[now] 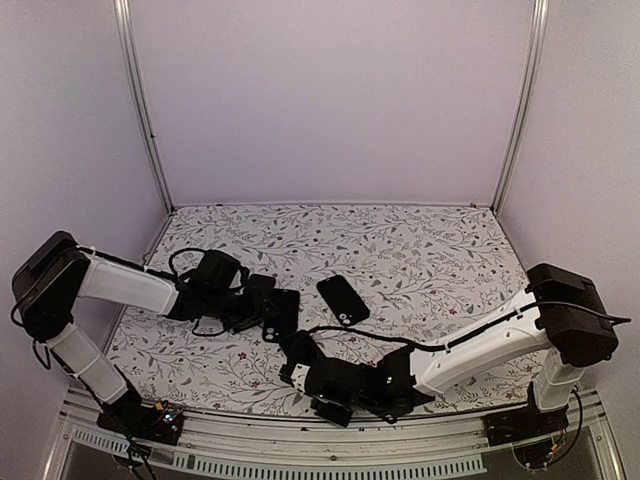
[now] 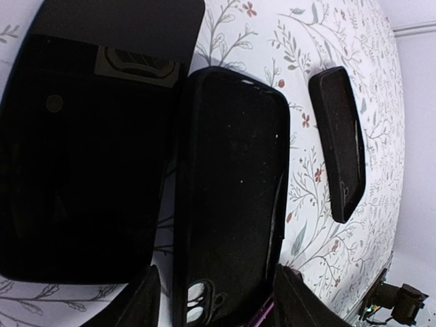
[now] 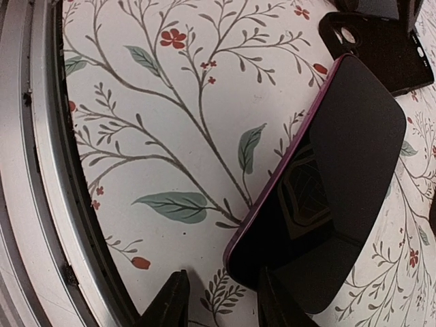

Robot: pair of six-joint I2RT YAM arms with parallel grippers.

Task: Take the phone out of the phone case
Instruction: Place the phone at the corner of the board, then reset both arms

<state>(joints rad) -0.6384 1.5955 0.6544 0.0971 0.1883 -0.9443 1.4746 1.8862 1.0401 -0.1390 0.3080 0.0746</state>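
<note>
- The phone (image 3: 327, 184) lies flat on the flowered table (image 3: 157, 136), out of its case, with one corner between the parted fingers of the right gripper (image 3: 221, 296).
- The empty case (image 2: 231, 204) lies close by, between the spread fingers of the left gripper (image 2: 218, 303), unclamped.

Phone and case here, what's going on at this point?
The purple-edged phone lies out of its case near the front edge of the table, with the jaws of the right gripper slightly apart at its corner. The jaws of the left gripper stand open astride the empty case. Neither seems to grip anything, so the separation looks done.
</note>
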